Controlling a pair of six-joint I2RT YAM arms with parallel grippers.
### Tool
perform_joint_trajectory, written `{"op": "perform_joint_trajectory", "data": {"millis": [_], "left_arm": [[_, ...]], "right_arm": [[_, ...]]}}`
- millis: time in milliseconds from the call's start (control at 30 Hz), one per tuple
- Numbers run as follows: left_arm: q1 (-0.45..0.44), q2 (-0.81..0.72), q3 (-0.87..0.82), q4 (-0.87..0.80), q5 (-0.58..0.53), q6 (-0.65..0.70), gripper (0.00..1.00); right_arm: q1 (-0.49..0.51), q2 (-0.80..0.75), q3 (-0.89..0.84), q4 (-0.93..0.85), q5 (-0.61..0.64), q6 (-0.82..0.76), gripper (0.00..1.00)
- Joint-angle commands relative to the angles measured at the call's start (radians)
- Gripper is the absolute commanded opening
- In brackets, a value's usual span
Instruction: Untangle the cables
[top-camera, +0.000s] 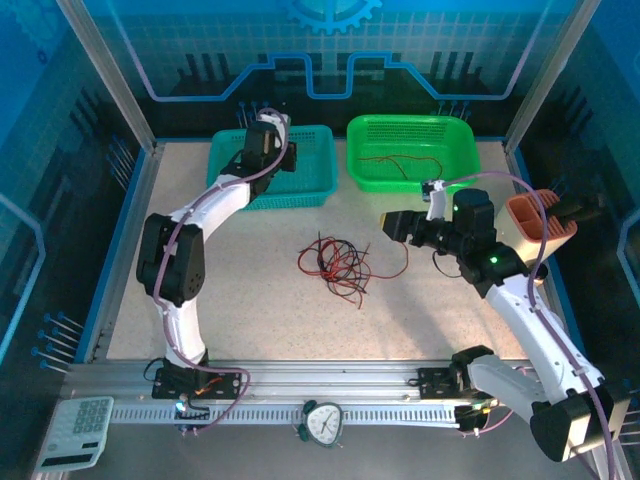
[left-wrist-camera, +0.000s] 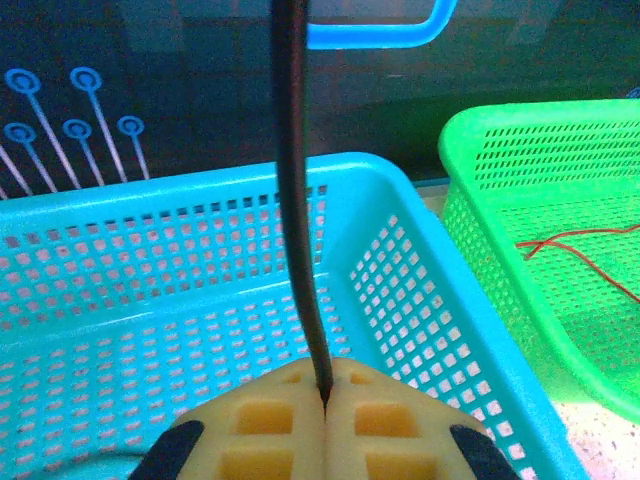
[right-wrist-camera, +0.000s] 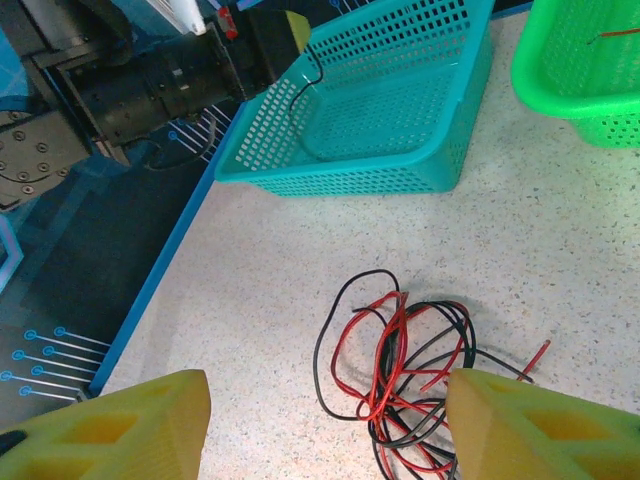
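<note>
Left fingers (left-wrist-camera: 270, 425) pinched tight on one black cable (left-wrist-camera: 297, 200), above the blue basket (left-wrist-camera: 400, 270), far left. Right fingers (right-wrist-camera: 110, 430) spread wide, holding nothing, over the desk (top-camera: 250, 310) just right of the tangle (top-camera: 338, 263). Tangle: red and black cables, mid-desk. One red cable (top-camera: 400, 160) lies in the green basket (top-camera: 458, 128), far right.

Arms (top-camera: 530, 330): white, with black joints
Arm cables (top-camera: 232, 187): purple
Claw fingers (right-wrist-camera: 110, 430): yellow, with square holes
</note>
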Motion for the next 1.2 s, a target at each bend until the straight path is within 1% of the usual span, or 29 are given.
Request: {"op": "perform_joint_trajectory", "data": {"millis": [0, 133, 267, 333, 433, 500, 567, 633, 733, 833, 900, 1033, 1167], "left_arm": [[0.030, -0.076, 0.008, -0.044, -0.025, 0.023, 0.00], [0.042, -0.039, 0.063, -0.164, -0.060, 0.044, 0.00], [0.043, 0.030, 0.149, -0.285, -0.079, 0.061, 0.00], [0.043, 0.074, 0.206, -0.348, -0.081, 0.069, 0.00], [0.043, 0.153, 0.323, -0.466, -0.073, 0.084, 0.04], [0.042, 0.210, 0.410, -0.558, -0.064, 0.090, 0.05], [0.042, 0.251, 0.465, -0.621, -0.064, 0.089, 0.05], [0.042, 0.278, 0.481, -0.651, -0.067, 0.085, 0.06], [0.042, 0.293, 0.466, -0.666, -0.055, 0.082, 0.13], [0.042, 0.309, 0.468, -0.692, -0.049, 0.087, 0.23], [0.042, 0.321, 0.482, -0.716, -0.054, 0.090, 0.36], [0.042, 0.331, 0.504, -0.740, -0.052, 0.093, 0.56], [0.042, 0.320, 0.525, -0.754, -0.043, 0.096, 0.63]], "right_arm": [[-0.011, 0.010, -0.023, -0.004, 0.014, -0.014, 0.65], [-0.010, 0.017, -0.043, 0.001, 0.017, -0.010, 0.64], [-0.008, 0.021, -0.043, 0.002, 0.017, -0.009, 0.64], [-0.006, 0.020, -0.040, -0.004, 0.018, -0.011, 0.64], [-0.007, 0.013, -0.037, -0.015, 0.026, -0.017, 0.64], [-0.007, 0.011, -0.038, -0.016, 0.030, -0.017, 0.64], [-0.007, 0.011, -0.040, -0.013, 0.031, -0.015, 0.64], [-0.006, 0.013, -0.046, -0.007, 0.030, -0.011, 0.64], [-0.005, 0.012, -0.052, -0.002, 0.032, -0.008, 0.64], [-0.004, 0.015, -0.053, 0.002, 0.034, -0.009, 0.64], [-0.003, 0.017, -0.054, 0.005, 0.034, -0.008, 0.64], [0.001, 0.025, -0.054, 0.010, 0.034, -0.003, 0.64], [0.005, 0.025, -0.054, 0.010, 0.037, -0.003, 0.64]]}}
